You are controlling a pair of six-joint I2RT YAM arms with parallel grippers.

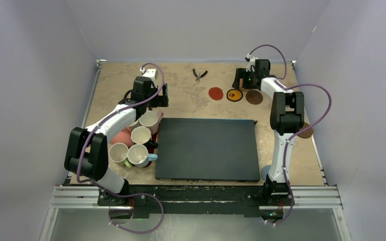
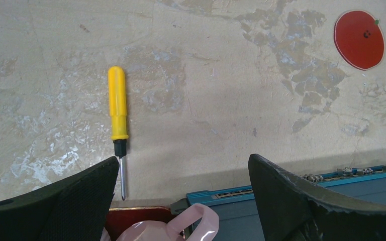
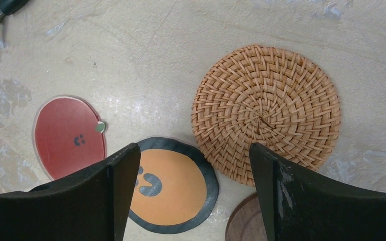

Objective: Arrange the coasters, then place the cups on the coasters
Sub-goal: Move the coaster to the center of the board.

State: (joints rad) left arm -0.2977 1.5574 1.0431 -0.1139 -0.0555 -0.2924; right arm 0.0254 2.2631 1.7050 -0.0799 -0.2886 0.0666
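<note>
The right gripper (image 3: 193, 165) hangs released over the far coasters: the red coaster (image 3: 68, 136), orange coaster (image 3: 173, 193) and wicker coaster (image 3: 266, 113), with a wooden coaster (image 3: 244, 223) at the frame's edge. They are thin and crowded (wicker nearly touches orange), so each likely wants a low pinch at a free rim, lifted clear before carrying. The left gripper (image 2: 183, 170), also released and empty, hovers near a screwdriver (image 2: 117, 108). The cups (image 1: 140, 135) cluster at left in the red tray (image 2: 125, 217), all apparently empty.
</note>
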